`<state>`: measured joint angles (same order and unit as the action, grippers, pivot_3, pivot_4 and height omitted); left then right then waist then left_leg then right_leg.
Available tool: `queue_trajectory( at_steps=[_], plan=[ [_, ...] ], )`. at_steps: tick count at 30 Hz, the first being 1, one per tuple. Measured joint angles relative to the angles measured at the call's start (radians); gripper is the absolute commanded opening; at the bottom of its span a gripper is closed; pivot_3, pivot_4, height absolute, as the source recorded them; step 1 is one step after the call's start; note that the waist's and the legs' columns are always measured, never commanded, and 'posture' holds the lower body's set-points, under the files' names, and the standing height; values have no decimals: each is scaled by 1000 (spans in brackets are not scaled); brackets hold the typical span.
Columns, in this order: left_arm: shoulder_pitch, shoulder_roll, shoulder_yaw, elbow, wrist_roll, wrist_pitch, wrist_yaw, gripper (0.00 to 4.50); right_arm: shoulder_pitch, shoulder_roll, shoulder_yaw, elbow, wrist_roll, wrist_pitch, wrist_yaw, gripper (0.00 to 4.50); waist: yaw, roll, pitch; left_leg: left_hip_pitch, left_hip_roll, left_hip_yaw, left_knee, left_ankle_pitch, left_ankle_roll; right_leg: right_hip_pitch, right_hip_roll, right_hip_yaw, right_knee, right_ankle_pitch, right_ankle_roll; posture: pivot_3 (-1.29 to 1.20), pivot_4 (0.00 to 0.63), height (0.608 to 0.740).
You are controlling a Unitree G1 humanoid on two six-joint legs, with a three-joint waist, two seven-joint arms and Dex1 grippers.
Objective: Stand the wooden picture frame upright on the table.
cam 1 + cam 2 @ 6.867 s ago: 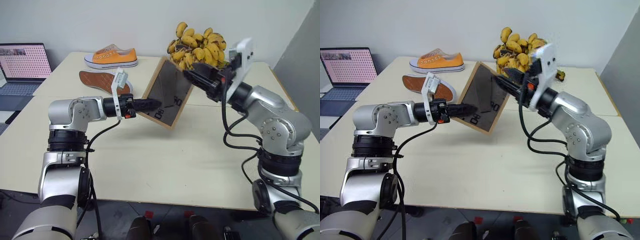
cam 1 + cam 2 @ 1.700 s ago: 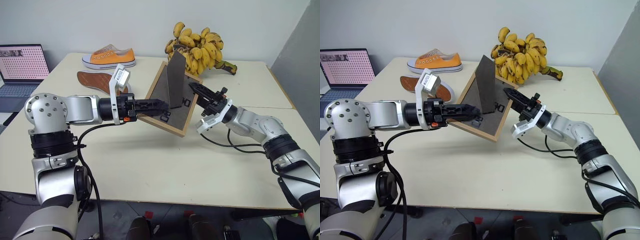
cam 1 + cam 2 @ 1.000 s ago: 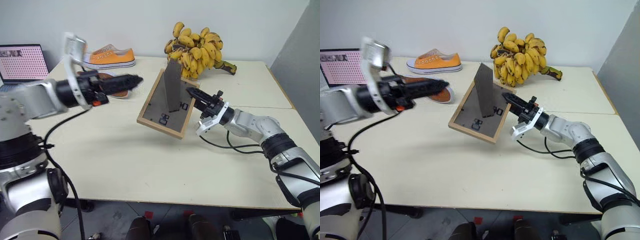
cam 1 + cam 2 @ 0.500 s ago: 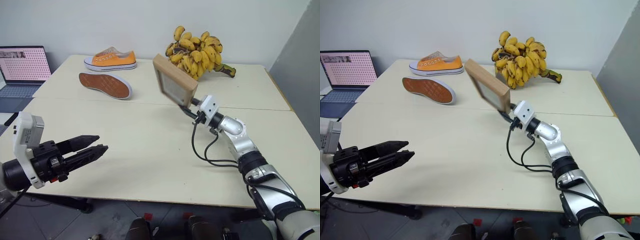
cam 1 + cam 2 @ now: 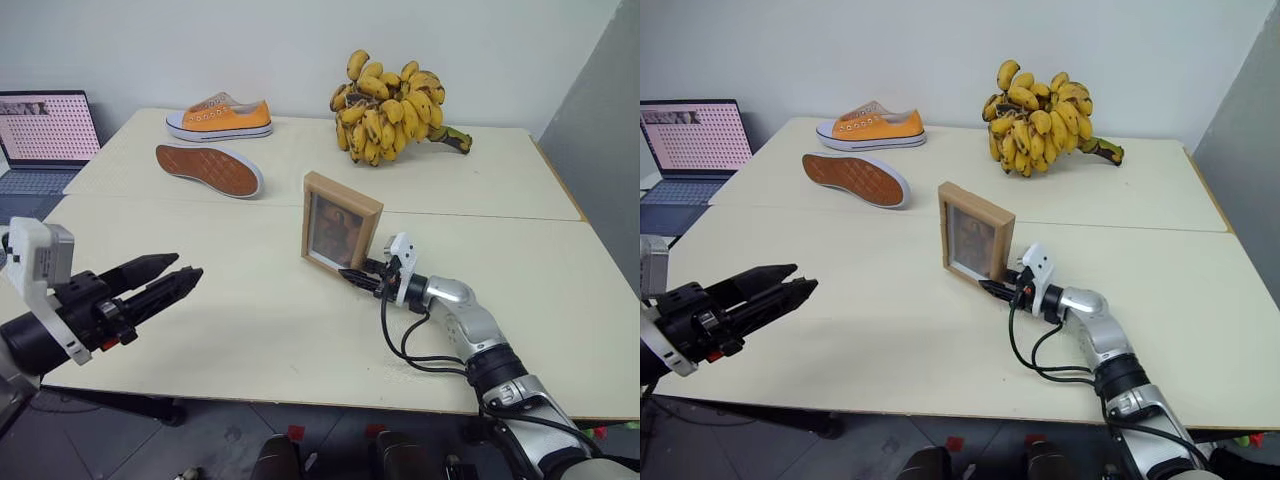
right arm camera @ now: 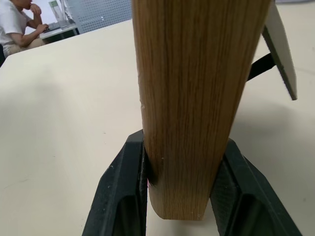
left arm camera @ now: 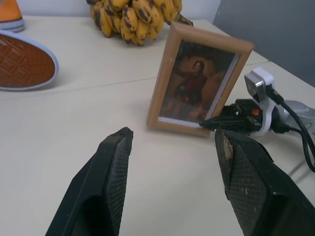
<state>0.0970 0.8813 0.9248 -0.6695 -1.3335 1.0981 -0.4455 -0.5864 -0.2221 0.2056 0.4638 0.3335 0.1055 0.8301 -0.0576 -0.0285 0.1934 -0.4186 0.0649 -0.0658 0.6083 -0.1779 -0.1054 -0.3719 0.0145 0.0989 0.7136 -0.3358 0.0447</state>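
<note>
right gripper (image 5: 358,276) clamps the frame (image 5: 340,223) upright on the table (image 5: 250,320); left gripper (image 5: 168,280) half open; next, release gently and check it stands.

Both eye views look from the head, forward and down across the table (image 5: 250,330), taking in the whole top to the far wall. The left wrist view looks low over the table from its near left at the picture frame (image 7: 199,81), which all views share. The right wrist view sits tight against the frame's side edge.
</note>
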Motion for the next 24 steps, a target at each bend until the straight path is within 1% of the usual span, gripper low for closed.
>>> queue_trajectory(
  at_steps=[4,9,11,12,17,21,24],
  plan=[
    [-15,20,-45,14,-18,-23,34,2848,4,20,-30,6,0,33,-21,1265,0,0,0,0,0,0,0,0,0,0,0,0,0,0,0,0,150,740],
    [-38,48,-86,28,-45,-56,46,2848,4,26,-35,5,-16,35,-26,1265,0,0,0,0,0,1,0,0,0,0,0,0,0,0,0,0,150,740],
    [-44,55,-98,46,-46,-63,51,2848,4,28,-36,4,-26,35,-27,1965,0,0,0,0,0,1,0,0,0,0,0,1,0,0,0,0,150,740],
    [-48,55,-103,52,-46,-66,52,2848,4,28,-37,4,-33,36,-31,2137,0,0,0,0,0,1,0,0,0,0,0,1,0,0,0,0,150,740],
    [-61,58,-146,56,-42,-88,60,2848,10,21,-48,15,-54,42,-53,3421,0,0,0,0,0,1,0,0,0,0,0,1,-1,0,0,0,150,740],
    [-62,58,-176,55,-27,-109,52,2848,28,7,-48,-6,-80,43,-55,3421,0,0,0,0,0,1,-1,0,0,-1,0,1,-1,0,0,0,150,740],
    [-74,53,-205,52,-9,-136,55,2848,58,-25,-46,-72,-89,57,-51,3421,3,0,0,0,0,1,-1,0,0,-1,0,1,-1,-1,0,0,150,740]
  ],
)
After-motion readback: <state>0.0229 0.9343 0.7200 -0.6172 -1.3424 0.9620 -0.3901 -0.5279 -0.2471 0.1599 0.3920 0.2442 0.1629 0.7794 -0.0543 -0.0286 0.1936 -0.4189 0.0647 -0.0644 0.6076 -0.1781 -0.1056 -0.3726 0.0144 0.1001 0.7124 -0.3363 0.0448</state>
